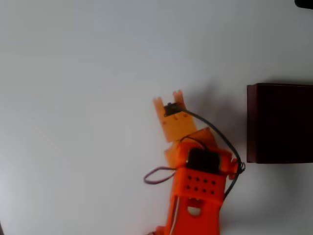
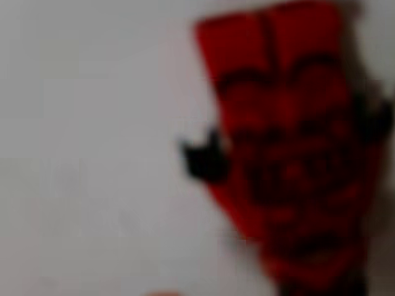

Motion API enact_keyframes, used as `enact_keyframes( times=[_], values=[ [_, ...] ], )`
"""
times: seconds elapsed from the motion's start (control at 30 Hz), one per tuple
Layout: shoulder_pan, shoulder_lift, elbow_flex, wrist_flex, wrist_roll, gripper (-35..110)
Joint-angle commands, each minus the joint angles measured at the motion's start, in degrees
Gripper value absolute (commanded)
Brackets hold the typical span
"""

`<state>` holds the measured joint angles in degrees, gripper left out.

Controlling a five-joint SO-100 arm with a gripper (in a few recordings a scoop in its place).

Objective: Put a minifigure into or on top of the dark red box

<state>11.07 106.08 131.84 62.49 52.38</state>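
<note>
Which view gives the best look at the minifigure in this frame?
The wrist view: the minifigure fills much of the picture, red with dark parts, though blurred. In the overhead view I cannot make it out; a small dark bit sits at the gripper, too small to tell what it is.

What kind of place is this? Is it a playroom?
Probably a tabletop for testing a robot, not a playroom. A plain white table holds an orange robot arm with loose wires, a dark red box, and a small red minifigure, blurry in the wrist view.
</note>
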Motion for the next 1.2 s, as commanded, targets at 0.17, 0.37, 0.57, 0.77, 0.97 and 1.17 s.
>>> enact_keyframes(
  times=[0.17, 0.37, 0.57, 0.77, 0.97, 1.17],
  values=[
    [-0.18, 2.11, 0.35, -0.79, 1.41, 20],
    [-0.18, 0.53, 0.00, -1.41, 1.58, 20],
    [0.09, -1.85, -1.14, -1.41, 1.67, 20],
    [0.35, -3.87, -1.67, -1.93, 1.41, 19],
    [0.26, -5.62, -3.16, -1.93, 1.41, 19],
    [0.18, -7.03, -4.48, -1.85, 1.32, 19]
  ],
)
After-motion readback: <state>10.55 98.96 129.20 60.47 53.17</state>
